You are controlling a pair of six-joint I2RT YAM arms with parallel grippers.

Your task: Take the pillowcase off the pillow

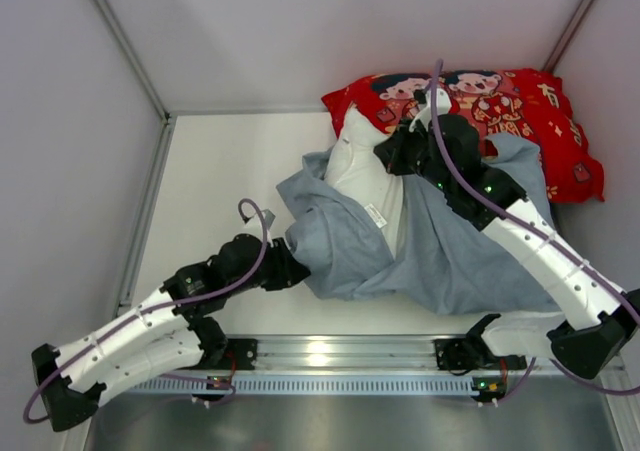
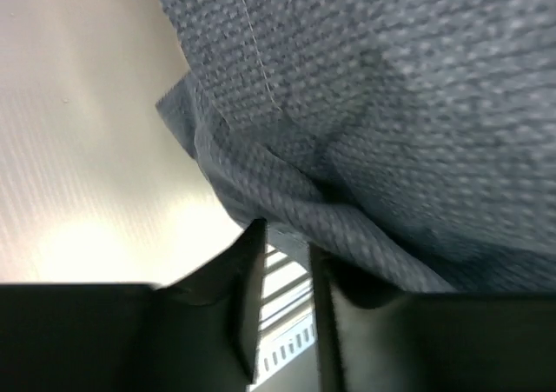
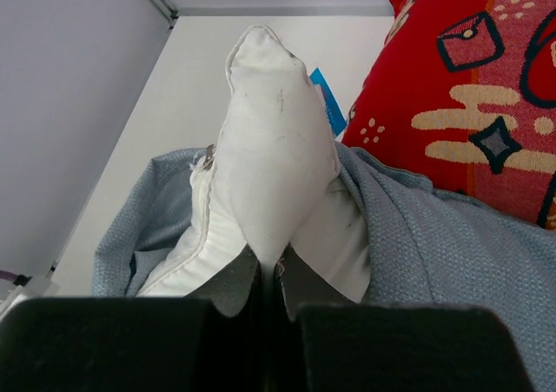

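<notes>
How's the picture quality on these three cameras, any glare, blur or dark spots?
Top external: evenly lit, with glare on the metal rail by the arm bases. Left wrist: the pillowcase is soft with blur, the table washed out bright. Right wrist: sharp on the pillow, its fingers nearly black.

Robot lab test cell: bare white table [image 1: 225, 231] boxed in by plain grey wall panels [image 1: 60, 131] on metal struts [image 1: 120, 41]. Left arm [image 1: 130, 336] and right arm [image 1: 545, 256] bolted to aluminium rail [image 1: 330, 349], purple cables [image 1: 266, 236] exposed.
</notes>
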